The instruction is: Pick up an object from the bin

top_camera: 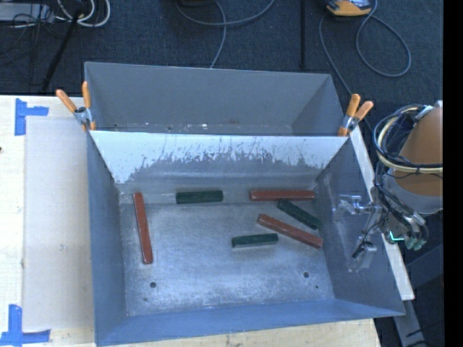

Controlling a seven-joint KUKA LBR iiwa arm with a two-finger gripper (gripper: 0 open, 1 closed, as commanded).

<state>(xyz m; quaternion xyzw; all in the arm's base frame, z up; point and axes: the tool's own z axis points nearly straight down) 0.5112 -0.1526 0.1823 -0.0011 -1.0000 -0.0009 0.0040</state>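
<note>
At the left of the bin (210, 107) floor, left brown bar (142, 228), lying almost straight up the frame, close along the left wall. Right of its top end, upper green bar (199, 196), level, near the foot of the back wall. Lower, around floor centre, middle green bar (254, 241), nearly level, apart from the others. Upper right of centre, top brown bar (282, 194), level, in line with upper green bar. Just under its right end, slanted green bar (298, 214), dropping toward the right. Just beside and below that, slanted brown bar (289, 230), same slant, right end near the foot of the right wall. Farther right, gripper (359, 246), over the sloping right wall, apart from every bar, nearest slanted brown bar's right end. Open or closed: impossible to tell. At far right of the frame, arm with orange cover (423, 147).
</note>
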